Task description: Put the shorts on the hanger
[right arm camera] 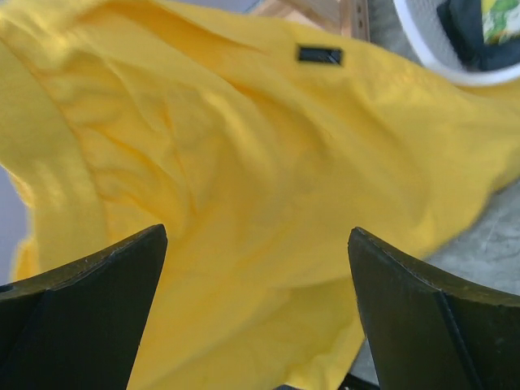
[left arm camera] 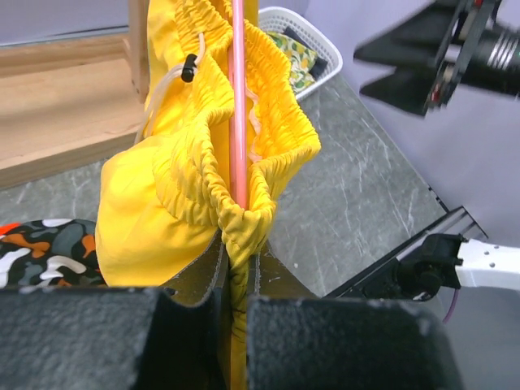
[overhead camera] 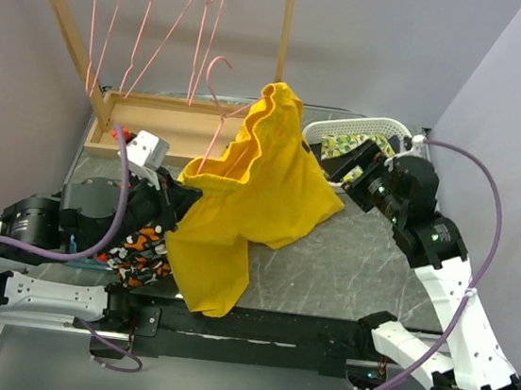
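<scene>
You have the hanger [left arm camera: 238, 97] lying within the waistband of the shorts [overhead camera: 256, 194], both clamped together in the left jaws and raised off the surface [overhead camera: 375, 266], while the legs hang clear of it and the right jaws stand released beside the fabric; final seating appears outstanding.

Left hand [left arm camera: 236, 280] pinches shorts [left arm camera: 162, 203] waistband; hanger [left arm camera: 238, 89] wire inside gathered opening.

Black tag [right arm camera: 319, 54] on shorts [right arm camera: 244, 203]: illegible.
</scene>
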### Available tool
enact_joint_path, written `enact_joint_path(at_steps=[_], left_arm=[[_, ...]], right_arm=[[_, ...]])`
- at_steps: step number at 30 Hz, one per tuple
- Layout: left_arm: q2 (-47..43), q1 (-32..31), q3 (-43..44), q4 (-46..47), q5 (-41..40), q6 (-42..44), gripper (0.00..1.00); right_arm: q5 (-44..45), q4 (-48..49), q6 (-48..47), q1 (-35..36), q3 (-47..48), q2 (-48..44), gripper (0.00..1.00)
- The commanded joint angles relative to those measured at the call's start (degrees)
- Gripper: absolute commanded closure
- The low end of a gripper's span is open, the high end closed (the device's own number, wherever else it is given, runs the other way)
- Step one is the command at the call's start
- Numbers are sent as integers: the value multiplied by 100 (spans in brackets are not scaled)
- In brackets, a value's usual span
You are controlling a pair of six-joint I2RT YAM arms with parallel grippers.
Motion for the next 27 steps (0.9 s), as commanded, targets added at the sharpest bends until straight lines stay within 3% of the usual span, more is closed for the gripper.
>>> enact_joint_path(at_steps=[1,8,15,20,27], left_arm=[[-81,7,420,-9,-681,-54,99],[244,7,990,-695,-1709,-440,99],[1184,68,1430,-600,-2555,-178,99],[1957,1032,1783,-495,-2003,77,99],[2187,1632,1642,560,-1212,657,99]], right_arm=[[193,480,152,359,-661,-390,0],[230,446,-85,474,-1128,-427,0],[282,464,-146,632,-1172,-357,0],[378,358,-155,772,-1190,-347,0],[458,280,-164,851,-1216,-427,0]])
